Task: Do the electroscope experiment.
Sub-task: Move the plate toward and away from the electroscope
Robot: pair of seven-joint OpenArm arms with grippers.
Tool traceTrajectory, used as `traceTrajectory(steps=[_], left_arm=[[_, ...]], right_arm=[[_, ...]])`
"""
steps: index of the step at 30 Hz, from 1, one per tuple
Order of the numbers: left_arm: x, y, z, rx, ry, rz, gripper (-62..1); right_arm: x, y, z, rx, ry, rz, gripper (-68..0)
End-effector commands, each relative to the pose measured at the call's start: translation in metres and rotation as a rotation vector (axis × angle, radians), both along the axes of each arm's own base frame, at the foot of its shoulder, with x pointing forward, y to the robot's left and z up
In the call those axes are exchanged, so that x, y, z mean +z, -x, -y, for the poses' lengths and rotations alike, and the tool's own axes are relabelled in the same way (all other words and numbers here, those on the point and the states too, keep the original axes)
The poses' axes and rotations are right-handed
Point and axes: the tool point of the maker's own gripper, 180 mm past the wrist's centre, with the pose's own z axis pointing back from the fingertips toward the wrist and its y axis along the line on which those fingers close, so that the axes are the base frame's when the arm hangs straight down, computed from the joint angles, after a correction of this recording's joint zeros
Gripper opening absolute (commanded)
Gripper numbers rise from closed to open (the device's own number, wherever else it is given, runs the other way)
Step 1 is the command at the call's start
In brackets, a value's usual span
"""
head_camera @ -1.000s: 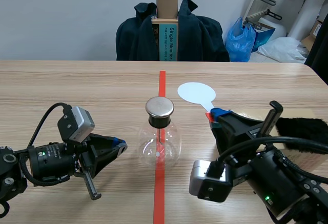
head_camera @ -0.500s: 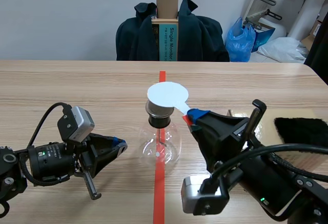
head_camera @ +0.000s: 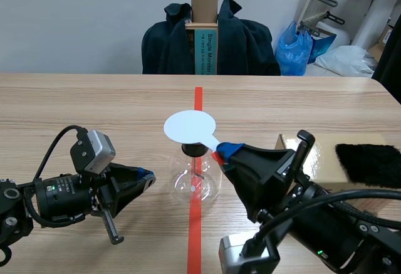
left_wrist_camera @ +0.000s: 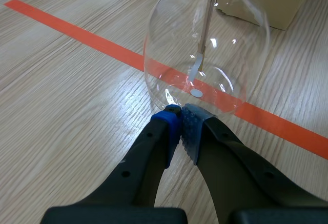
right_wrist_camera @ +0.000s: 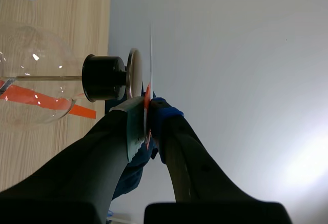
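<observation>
Right end effector (head_camera: 222, 152), clenched on the handle of the white disc (head_camera: 190, 127): we would lower it flat and gently onto the metal cap (right_wrist_camera: 134, 74) of the electroscope (head_camera: 195, 183).

Legible print in scene view only: "Single Monito…", dark letters running vertically on teal panel of box (head_camera: 210, 49). Box upright behind far edge of table (head_camera: 94, 105), between folds of dark coat (head_camera: 247, 39). End of second word cut off at table edge. Smaller line of print alongside on same panel, too small to read.
</observation>
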Motion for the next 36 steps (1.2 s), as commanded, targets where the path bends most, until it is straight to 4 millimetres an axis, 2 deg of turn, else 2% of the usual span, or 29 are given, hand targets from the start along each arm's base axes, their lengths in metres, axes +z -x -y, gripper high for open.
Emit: traceTrajectory(steps=[1, 9, 15, 30, 36], left_arm=[[0.010, -0.005, 0.004, -0.001, 0.029, 0.028, -59.0], [0.010, -0.004, 0.004, -0.001, 0.029, 0.027, -59.0], [0.010, -0.004, 0.004, -0.001, 0.029, 0.027, -59.0], [0.010, -0.004, 0.004, -0.001, 0.029, 0.027, -59.0], [0.010, -0.004, 0.004, -0.001, 0.029, 0.027, -59.0]], right_arm=[[0.010, -0.006, 0.002, -0.004, -0.007, 0.038, -66.7], [0.007, -0.005, 0.001, 0.004, 0.013, 0.044, -66.7], [0.006, -0.013, 0.008, -0.058, 0.026, 0.050, -66.7], [0.009, -0.053, 0.057, -0.412, 0.016, 0.048, -66.7], [0.009, -0.056, 0.063, -0.448, 0.017, 0.045, -66.7]])
